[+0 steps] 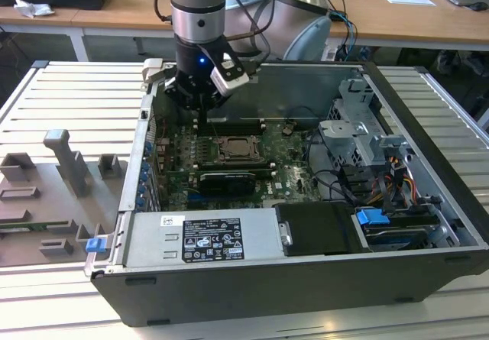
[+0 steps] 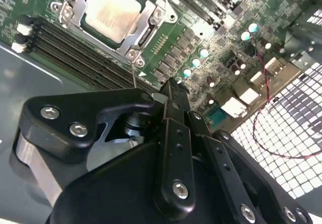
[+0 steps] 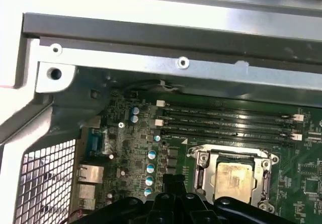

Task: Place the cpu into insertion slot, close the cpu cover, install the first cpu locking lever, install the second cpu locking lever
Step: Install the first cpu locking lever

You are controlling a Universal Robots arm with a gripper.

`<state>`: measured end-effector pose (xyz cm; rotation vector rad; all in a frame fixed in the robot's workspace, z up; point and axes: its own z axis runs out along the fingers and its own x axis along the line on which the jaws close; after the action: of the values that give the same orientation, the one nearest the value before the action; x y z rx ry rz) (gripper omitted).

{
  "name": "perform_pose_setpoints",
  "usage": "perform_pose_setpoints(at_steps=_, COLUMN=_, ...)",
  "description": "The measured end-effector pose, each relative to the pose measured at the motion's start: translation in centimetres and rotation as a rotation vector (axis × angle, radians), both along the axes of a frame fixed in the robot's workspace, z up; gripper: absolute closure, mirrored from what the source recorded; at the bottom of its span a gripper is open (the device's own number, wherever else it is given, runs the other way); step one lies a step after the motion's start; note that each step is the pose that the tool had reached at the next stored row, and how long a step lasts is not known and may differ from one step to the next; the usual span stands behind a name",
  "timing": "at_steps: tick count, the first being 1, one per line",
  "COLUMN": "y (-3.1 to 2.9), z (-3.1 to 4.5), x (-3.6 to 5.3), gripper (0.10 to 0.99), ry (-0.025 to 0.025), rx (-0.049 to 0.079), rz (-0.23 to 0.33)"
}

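A ribbed metal bench (image 1: 69, 88) carries one open case (image 1: 306, 279). One arm (image 1: 197, 11) reaches into its far corner, at the exterior view's left. Inside the case lie one grey supply box (image 1: 145, 241) along the near wall and one green board (image 1: 290, 176).

The gripper (image 1: 197, 99) hangs low over the board, near the slot (image 1: 223, 157) but apart from it. In both wrist views (image 2: 171, 87) (image 3: 173, 181) the fingers look pressed together with nothing between them.

The cpu (image 2: 108, 10) (image 3: 232, 176) lies flat in the slot. The cover (image 2: 146, 30) (image 3: 201, 176) lies down around it as a silvery frame. I cannot tell whether either lever is latched.

Risks, as I judge them:
- The fingers sit over crowded board, so a descent off line could strike the small teal-topped cans (image 3: 151, 168) or the memory slots (image 3: 226, 119).
- A lever is thin and springy, and it could slip off shut fingers and snap back.
- If the cpu is not fully seated, force on the cover could harm the slot's contacts.

By count there is one cpu, one cover and one slot. The first wrist view shows four memory slots beside the slot. On the bench beside the case there is one grey tray of holders.
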<state>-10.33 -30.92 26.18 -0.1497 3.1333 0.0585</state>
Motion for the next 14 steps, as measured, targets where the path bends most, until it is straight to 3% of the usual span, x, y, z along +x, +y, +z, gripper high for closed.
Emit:
perform_pose_setpoints(at_steps=2, y=0.84, z=-0.05, x=-0.06, gripper=0.980, ry=-0.0001, rx=0.000, rz=0.000)
perform_pose_setpoints(at_steps=5, y=1.32, z=-0.10, x=-0.13, gripper=0.980, ry=0.0000, rx=0.000, rz=0.000)
perform_pose_setpoints(at_steps=14, y=1.44, z=-0.16, x=0.75, gripper=0.980, ry=0.0000, rx=0.000, rz=0.000)
